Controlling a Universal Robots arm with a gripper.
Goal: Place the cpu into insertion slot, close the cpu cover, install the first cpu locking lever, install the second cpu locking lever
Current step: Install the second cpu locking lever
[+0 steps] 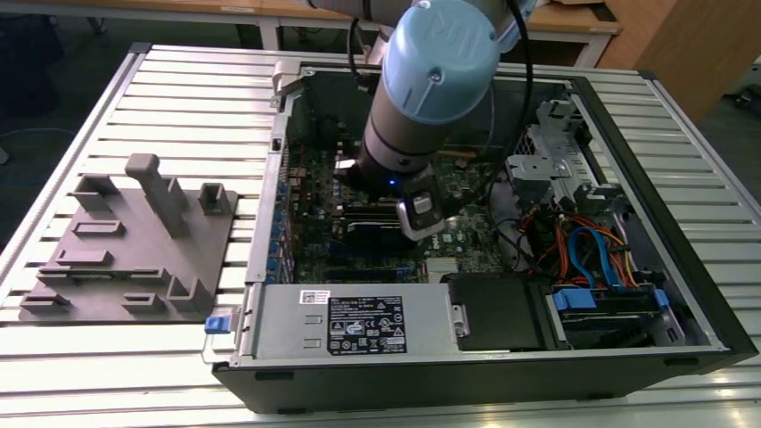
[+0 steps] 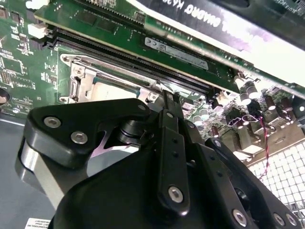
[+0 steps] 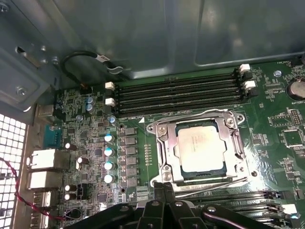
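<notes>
The cpu (image 3: pixel 200 147), a pale silver square, lies flat in the insertion slot (image 3: pixel 226 165), of which just a dark edge shows around the chip. The cpu cover (image 3: pixel 162 143) is down over it, framing the chip through its window. One thin silver lever rod (image 3: pixel 214 183) runs along the socket side nearest my gripper; another (image 3: pixel 190 117) runs along the side by the memory slots. My gripper (image 3: pixel 165 186) is shut, its black fingertips together right at the near lever's end at the socket corner. In the second wrist view the gripper (image 2: pixel 169 98) tips stand just beside the cpu (image 2: pixel 114 90).
The arm (image 1: pixel 429 80) reaches down into the open computer case (image 1: pixel 701 294). Long black memory slots (image 3: pixel 181 95) flank the socket, with a row of capacitors (image 3: pixel 108 157) alongside. A labelled power supply box (image 1: pixel 345 325) and bundled cables (image 1: pixel 583 250) crowd the case. A grey fixture plate (image 1: pixel 131 241) lies outside.
</notes>
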